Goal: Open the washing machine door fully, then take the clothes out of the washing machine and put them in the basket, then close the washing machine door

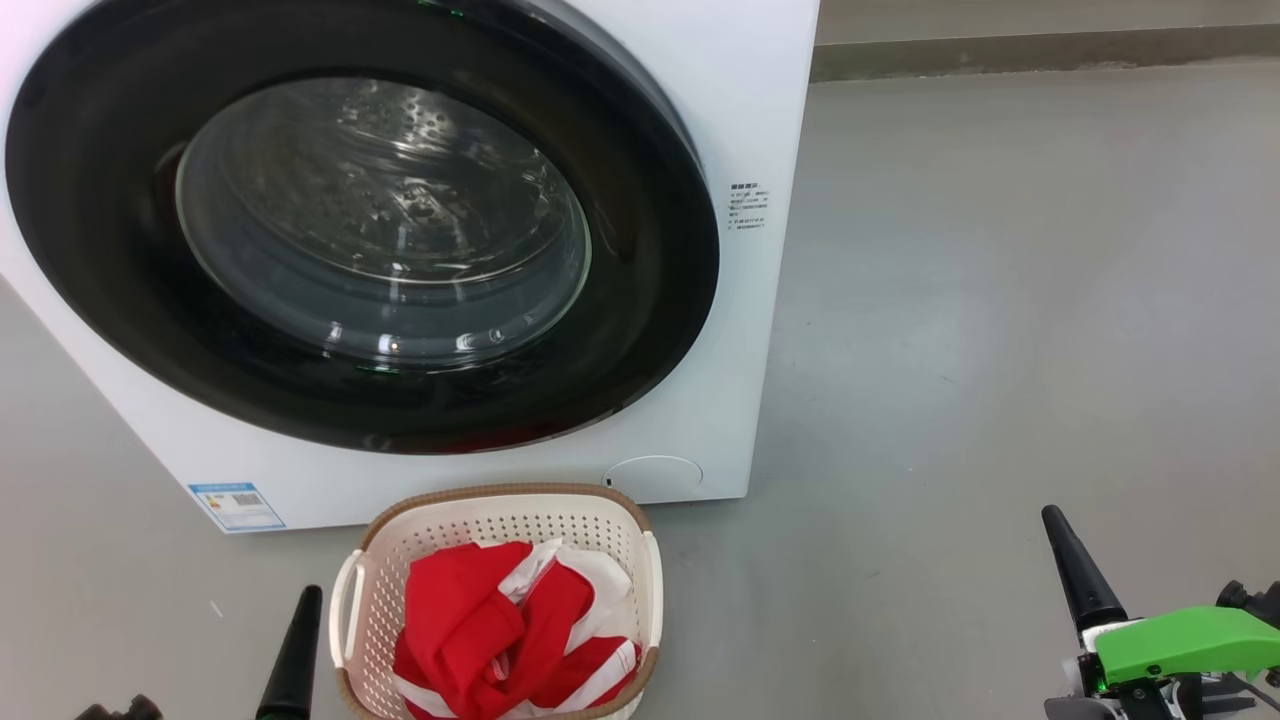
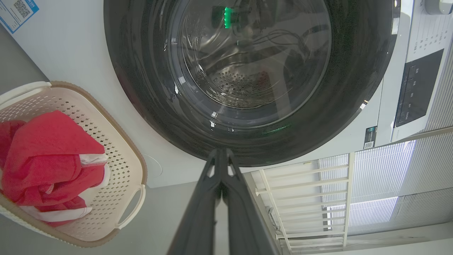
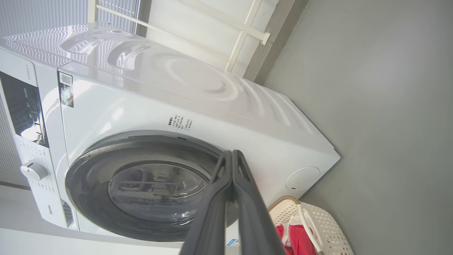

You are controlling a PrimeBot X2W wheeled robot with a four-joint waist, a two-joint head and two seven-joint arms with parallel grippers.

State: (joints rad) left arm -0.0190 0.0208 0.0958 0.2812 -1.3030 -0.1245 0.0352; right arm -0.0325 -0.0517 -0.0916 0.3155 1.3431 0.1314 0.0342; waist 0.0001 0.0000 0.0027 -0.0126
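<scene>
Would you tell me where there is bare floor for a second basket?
Bare: the floor right of the washing machine, past the right gripper. Crowded: below the door, where the basket of clothes sits beside the left gripper.

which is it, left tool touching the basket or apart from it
Apart. The left wrist view shows a strip of bare grey floor between the shut left tool and the basket handle.

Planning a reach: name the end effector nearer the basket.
Left. The left end effector is just left of the basket; the right end effector is far to its right.
</scene>
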